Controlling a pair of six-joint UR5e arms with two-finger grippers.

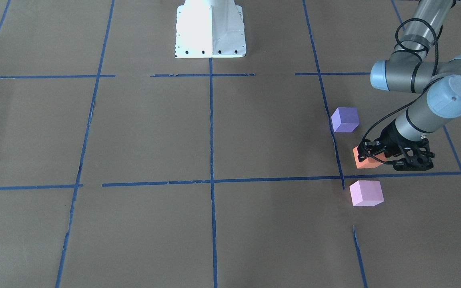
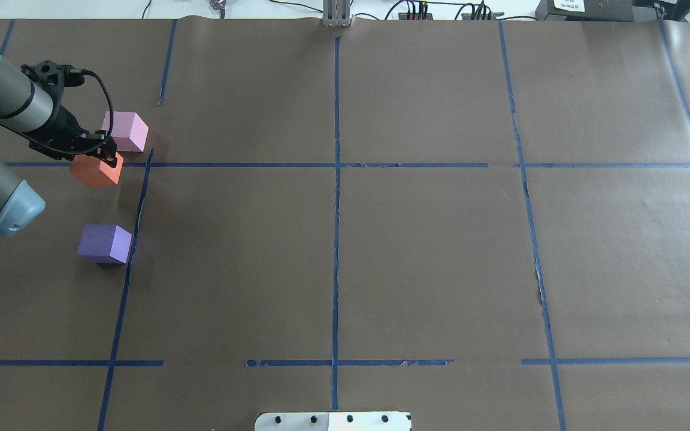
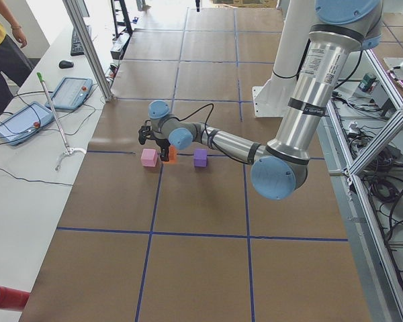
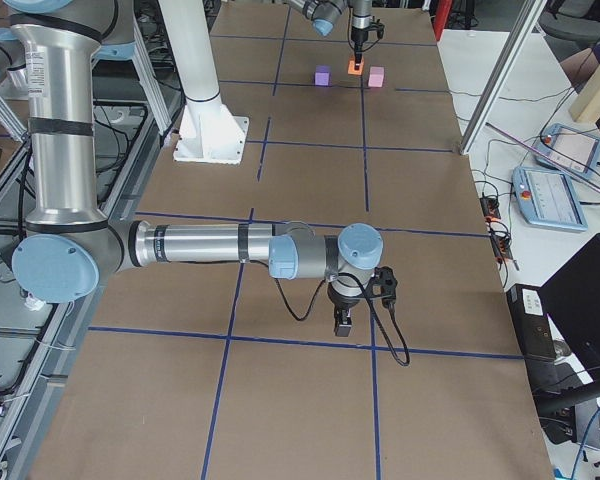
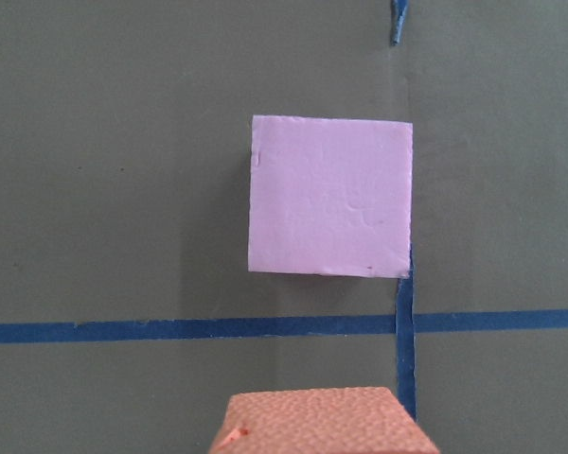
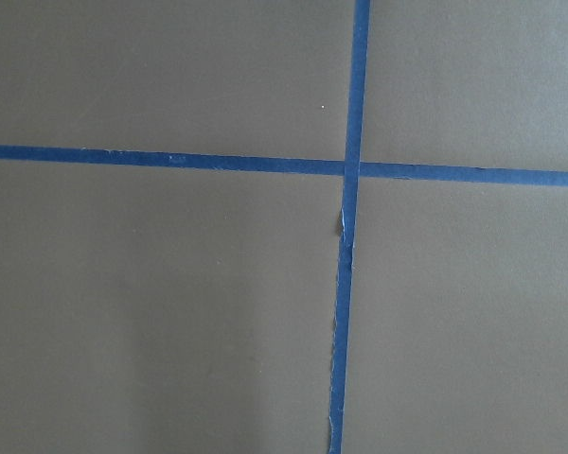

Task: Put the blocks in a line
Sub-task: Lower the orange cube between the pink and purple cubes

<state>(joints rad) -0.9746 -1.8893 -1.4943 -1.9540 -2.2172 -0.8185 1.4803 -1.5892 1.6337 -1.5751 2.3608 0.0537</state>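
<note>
Overhead exterior view puts my left jaws (image 2: pixel 105 155) down on the orange block (image 2: pixel 90 172), narrowed to its width and, as far as I can judge, gripping its upper part. The block sits between the jaws, low on the table (image 2: pixel 381 251) or just off it; I cannot tell which.

It lies just beside the pink block (image 2: pixel 126 130), on the side toward my base. The purple block (image 2: pixel 104 242) is further out from the pink one on that same side, with a wider gap. The three already read roughly as a row.

To finish well, I judge I should keep the orange faces square to the pink block's near face and keep its centre on the line from the pink block to the purple one. Then I should part the jaws without dragging foam and rise straight up, so I do not nudge the pink block.

My right jaws (image 4: pixel 344 322) hang well apart from the pink block. I cannot tell whether they are wide or narrow.
</note>
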